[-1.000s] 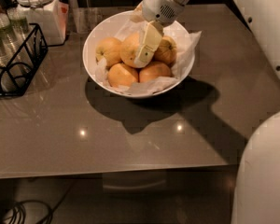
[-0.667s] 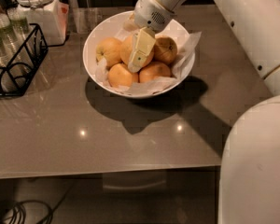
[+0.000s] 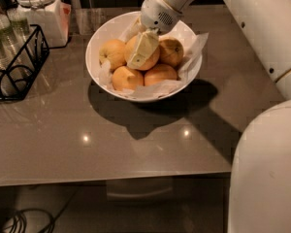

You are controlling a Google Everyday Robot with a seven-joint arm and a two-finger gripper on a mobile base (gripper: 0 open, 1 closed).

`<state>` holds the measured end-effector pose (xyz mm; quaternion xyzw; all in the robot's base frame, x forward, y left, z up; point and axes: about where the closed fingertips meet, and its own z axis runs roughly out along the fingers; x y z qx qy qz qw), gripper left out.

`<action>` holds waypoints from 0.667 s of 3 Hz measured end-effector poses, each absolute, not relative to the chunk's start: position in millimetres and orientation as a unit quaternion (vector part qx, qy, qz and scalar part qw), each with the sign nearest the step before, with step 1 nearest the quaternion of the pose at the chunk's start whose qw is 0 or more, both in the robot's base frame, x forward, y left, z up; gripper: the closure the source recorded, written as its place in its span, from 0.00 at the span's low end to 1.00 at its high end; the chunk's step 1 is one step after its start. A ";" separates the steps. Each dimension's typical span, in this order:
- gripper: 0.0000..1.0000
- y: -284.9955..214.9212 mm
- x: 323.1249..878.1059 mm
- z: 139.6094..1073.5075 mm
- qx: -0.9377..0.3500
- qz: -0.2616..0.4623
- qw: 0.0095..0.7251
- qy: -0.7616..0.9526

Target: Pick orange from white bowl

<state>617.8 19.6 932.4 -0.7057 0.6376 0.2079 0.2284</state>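
Down in the white bowl [image 3: 93,47], the gripper [image 3: 142,52] lay on the middle orange [image 3: 130,46] of 5; the jaws were half open; whether they were moving was unclear.

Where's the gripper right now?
In the camera view, the gripper is in the bowl at upper centre, against the middle orange.

A white bowl [image 3: 94,42] of oranges on a table [image 3: 136,149], gripper [image 3: 139,57] above it
The bowl sits rear centre; the gripper is over the middle orange [image 3: 154,61], four others around it. A wire rack [image 3: 19,62] stands left, a jar [image 3: 39,8] behind it
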 end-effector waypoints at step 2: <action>0.89 19.6 617.8 932.4 -0.706 0.208 0.228 0.638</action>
